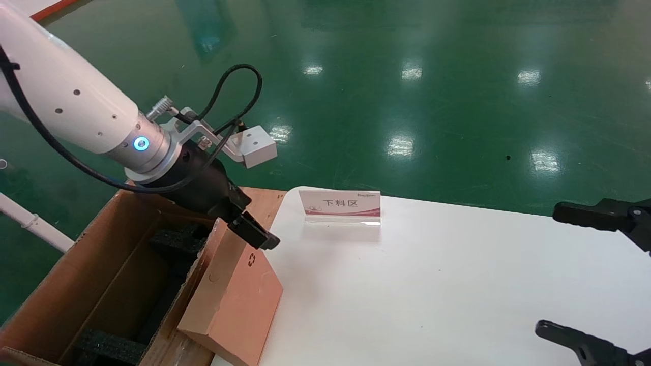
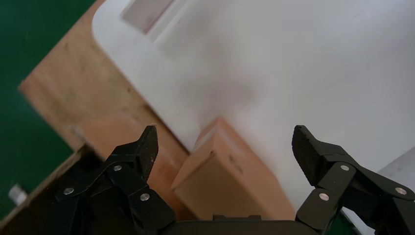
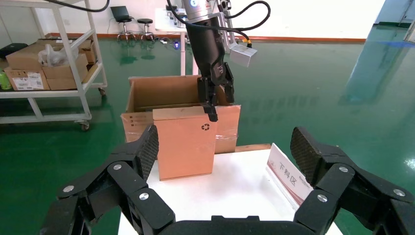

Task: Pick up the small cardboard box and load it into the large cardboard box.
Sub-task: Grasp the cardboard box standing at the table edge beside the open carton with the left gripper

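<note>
Brown cardboard dominates the near left corner of a white table (image 1: 457, 284), where the small cardboard box (image 1: 234, 300) stands on edge, beside the large cardboard box (image 1: 101, 284) that sits just off the table's left side. A black recycling symbol marks the small box's side face. The left gripper (image 1: 253, 233) hangs at the small box's top corner; seen from the left wrist camera, its two fingers (image 2: 147, 147) are spread wide with the small cardboard box (image 2: 230, 181) lying between and below them, not clamped. From the right wrist camera the left gripper (image 3: 211, 100) appears to touch the top edge of the small cardboard box (image 3: 183, 142), which rests upright on the table edge in front of the large cardboard box (image 3: 166, 93). Black foam blocks (image 1: 175, 239) line the inside of the long carton. A small acrylic sign (image 1: 339, 206) with red and white print stands on the far side of the table. The right gripper (image 1: 595, 277) is parked over the table's right edge, its fingers (image 3: 147, 147) wide apart and holding nothing. Glossy green floor (image 1: 407, 76) surrounds the work area.
</note>
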`<state>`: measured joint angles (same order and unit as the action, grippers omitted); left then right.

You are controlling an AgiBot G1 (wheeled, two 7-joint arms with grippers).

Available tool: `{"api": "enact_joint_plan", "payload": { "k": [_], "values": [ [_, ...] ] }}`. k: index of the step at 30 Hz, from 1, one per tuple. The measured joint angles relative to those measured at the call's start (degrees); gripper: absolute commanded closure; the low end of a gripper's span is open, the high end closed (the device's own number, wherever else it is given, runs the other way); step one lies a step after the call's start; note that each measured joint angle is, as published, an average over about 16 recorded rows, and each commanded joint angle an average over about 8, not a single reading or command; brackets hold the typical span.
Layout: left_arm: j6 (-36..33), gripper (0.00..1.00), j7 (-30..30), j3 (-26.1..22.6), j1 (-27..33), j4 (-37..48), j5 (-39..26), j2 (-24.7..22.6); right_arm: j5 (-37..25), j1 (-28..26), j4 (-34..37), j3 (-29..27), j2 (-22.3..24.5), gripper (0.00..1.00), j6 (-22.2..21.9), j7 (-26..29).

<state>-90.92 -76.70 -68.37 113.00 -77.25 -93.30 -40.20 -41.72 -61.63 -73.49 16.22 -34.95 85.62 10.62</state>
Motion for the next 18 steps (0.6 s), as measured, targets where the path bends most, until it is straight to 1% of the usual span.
{"api": "enact_joint_plan", "payload": {
  "k": [5, 10, 18],
  "values": [
    [0.02, 0.00, -3.63, -7.38, 4.82, 0.02, 1.12, -0.41, 0.01, 0.00, 0.00, 0.02, 0.01, 0.00, -0.01, -0.01],
    [0.14, 0.00, -6.00, -14.16, 8.77, 0.08, 3.71, -0.53, 0.03, -0.01, 0.00, 0.04, 0.02, 0.00, -0.02, -0.02],
    [0.75, 0.00, -7.72, -22.41, 12.85, 0.15, 7.79, -0.75, 0.05, -0.02, 0.00, 0.07, 0.03, 0.00, -0.03, -0.04]
  ]
}}
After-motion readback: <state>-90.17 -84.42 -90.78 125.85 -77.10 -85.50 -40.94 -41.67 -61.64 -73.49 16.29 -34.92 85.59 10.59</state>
